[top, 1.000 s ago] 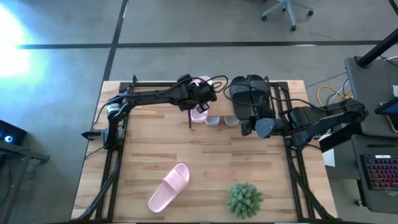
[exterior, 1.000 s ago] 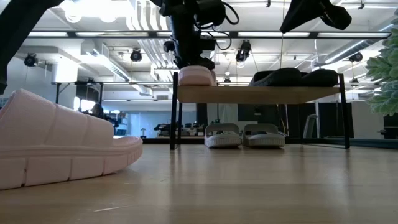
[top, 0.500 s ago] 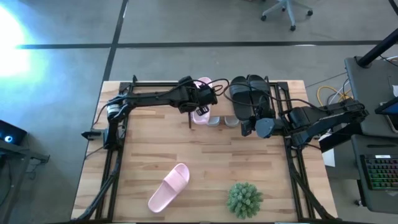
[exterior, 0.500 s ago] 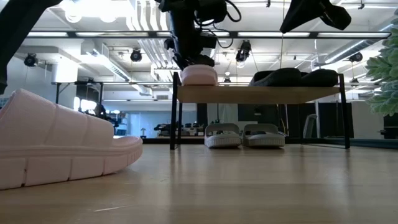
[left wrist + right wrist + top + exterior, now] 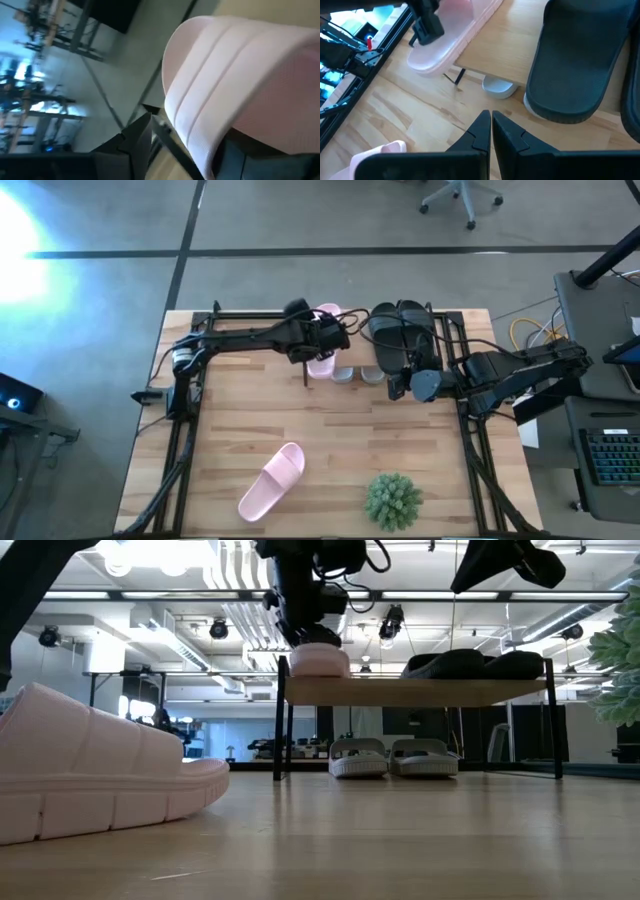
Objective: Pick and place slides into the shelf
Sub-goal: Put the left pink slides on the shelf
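One pale pink slide [image 5: 322,364] lies sole down on the left end of the shelf [image 5: 420,691], at the table's far side. My left gripper [image 5: 318,340] stands open at its strap [image 5: 240,80]. One finger is outside the strap's edge and one is under it. Two black slides [image 5: 400,330] lie on the shelf's right part. A grey-white pair [image 5: 390,758] stands on the table under the shelf. The other pink slide [image 5: 272,480] lies on the near table. My right gripper [image 5: 491,122] hovers shut in front of the shelf's right end. My left gripper comes at the pink slide slanting down from the table's left. Its fingers straddle the strap's side edge [image 5: 200,145]. I cannot tell whether either finger touches the strap. The slide rests on the shelf's top plank.
A small green plant [image 5: 392,500] stands near the front edge, right of the loose pink slide. Black frame rails run along both sides of the table [image 5: 230,410]. Bare wood lies between the shelf and the near objects.
My left gripper has turned a little at the pink slide's strap. The slide has stayed on the shelf top.
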You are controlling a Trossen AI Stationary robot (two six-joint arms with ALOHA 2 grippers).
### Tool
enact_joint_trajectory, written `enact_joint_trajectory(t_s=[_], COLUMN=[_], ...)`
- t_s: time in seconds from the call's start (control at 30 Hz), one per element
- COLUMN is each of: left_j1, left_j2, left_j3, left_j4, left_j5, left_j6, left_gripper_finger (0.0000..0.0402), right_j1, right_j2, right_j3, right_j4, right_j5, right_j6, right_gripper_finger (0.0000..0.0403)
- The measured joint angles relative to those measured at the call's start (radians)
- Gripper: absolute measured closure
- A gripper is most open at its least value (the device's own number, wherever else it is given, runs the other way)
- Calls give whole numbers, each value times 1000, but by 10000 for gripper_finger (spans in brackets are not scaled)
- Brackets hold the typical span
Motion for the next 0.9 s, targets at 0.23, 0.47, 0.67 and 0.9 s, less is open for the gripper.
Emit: enact_joint_trajectory(t_s=[0.23,0.47,0.67,0.9], left_j1=[4,-8,-8,-21], left_j2=[0,0,0,0], left_j3=[0,0,0,0], left_j4=[-10,-12,-11,-17], left_j5=[-35,-27,68,51], left_j6=[-6,-10,-61,-63], left_gripper_finger=[250,250,250,250], right_j1=[0,0,0,0], right_j2=[0,0,0,0], right_j3=[0,0,0,0], right_j4=[0,-4,-4,-5], right_j5=[-6,-19,-19,-19], right_j6=[-1,-5,-12,-12], right_gripper_finger=[394,394,394,394])
